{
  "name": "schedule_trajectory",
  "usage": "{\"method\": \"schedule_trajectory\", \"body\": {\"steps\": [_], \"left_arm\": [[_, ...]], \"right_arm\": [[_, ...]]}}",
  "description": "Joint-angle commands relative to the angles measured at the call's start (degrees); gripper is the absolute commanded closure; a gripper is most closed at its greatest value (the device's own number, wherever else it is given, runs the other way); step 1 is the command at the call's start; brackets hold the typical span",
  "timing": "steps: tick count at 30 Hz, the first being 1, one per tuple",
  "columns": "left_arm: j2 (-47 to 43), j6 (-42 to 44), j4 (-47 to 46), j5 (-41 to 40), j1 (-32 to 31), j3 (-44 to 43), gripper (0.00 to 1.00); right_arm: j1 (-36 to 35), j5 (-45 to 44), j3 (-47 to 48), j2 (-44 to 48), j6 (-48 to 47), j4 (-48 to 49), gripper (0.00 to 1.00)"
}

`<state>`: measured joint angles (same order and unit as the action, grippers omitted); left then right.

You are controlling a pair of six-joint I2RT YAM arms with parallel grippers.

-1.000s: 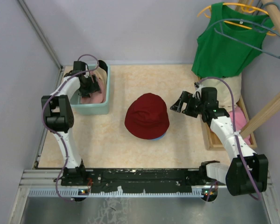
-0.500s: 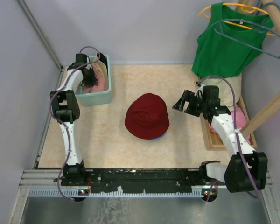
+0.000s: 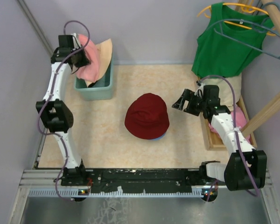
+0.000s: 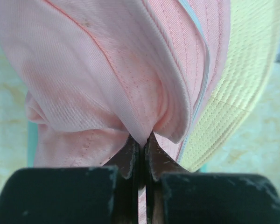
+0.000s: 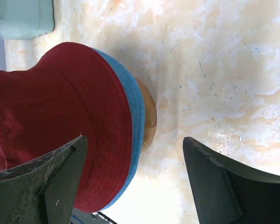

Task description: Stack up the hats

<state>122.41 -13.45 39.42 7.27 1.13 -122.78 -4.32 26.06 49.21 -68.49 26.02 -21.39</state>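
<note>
Presently listed:
- Left gripper (image 4: 140, 141): jaws closed on a fold of the pink hat (image 4: 98, 70), held high at the far left corner above the teal basket (image 3: 96, 89).
- Pink hat: crumpled, hanging lengthwise from the pinch down toward the basket.
- Beige hat (image 4: 242, 93): on edge against the pink one, brim toward the back wall.
- Dark red hat (image 3: 147, 115): table centre, crown up, brim level, over the blue hat (image 5: 134, 116) on a wooden stand (image 5: 150, 119).
- Right gripper (image 3: 180, 105): jaws wide apart, empty, just right of that pile.
</note>
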Motion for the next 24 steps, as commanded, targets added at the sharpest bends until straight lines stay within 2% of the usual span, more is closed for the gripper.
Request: {"method": "schedule_trajectory", "body": {"steps": [1, 7, 12, 15, 16, 18, 21, 22, 23, 24], "left_arm": [[-7.8, 0.4, -1.3, 1.6, 0.4, -0.5, 1.00], [-10.1, 1.4, 1.8, -2.0, 0.3, 0.0, 1.00], [-9.8, 1.8, 2.0, -1.6, 0.4, 1.4, 1.00], [-9.4, 1.3, 1.9, 0.3, 0.3, 1.7, 0.88], [-9.5, 1.2, 1.7, 0.4, 0.3, 2.1, 0.90], [-9.8, 1.0, 1.2, 0.2, 0.3, 3.0, 1.00], [-9.6, 1.1, 1.2, 1.0, 0.3, 3.1, 1.00], [-9.7, 1.2, 1.4, 1.1, 0.4, 3.2, 0.98], [-9.7, 1.1, 1.5, 1.1, 0.4, 3.3, 0.85], [-9.9, 1.3, 1.4, 1.1, 0.3, 3.4, 0.77]], "right_arm": [[0.3, 2.0, 2.1, -0.9, 0.5, 3.5, 0.17], [0.0, 3.1, 2.2, -1.5, 0.5, 4.2, 0.17], [0.0, 3.4, 1.1, -0.7, 0.5, 4.7, 0.17], [0.0, 3.5, 0.5, -0.3, 0.3, 4.7, 0.17], [0.0, 3.5, 0.3, -0.2, 0.3, 4.7, 0.17], [-0.1, 3.5, 0.0, 0.0, 0.4, 4.9, 0.17], [0.0, 3.6, -0.3, 0.0, 0.4, 5.0, 0.17], [-0.1, 3.6, -0.3, 0.0, 0.4, 4.9, 0.17], [-0.1, 3.7, -0.3, -0.1, 0.3, 4.9, 0.17], [-0.1, 3.6, -0.3, -0.2, 0.3, 4.9, 0.17]]}}
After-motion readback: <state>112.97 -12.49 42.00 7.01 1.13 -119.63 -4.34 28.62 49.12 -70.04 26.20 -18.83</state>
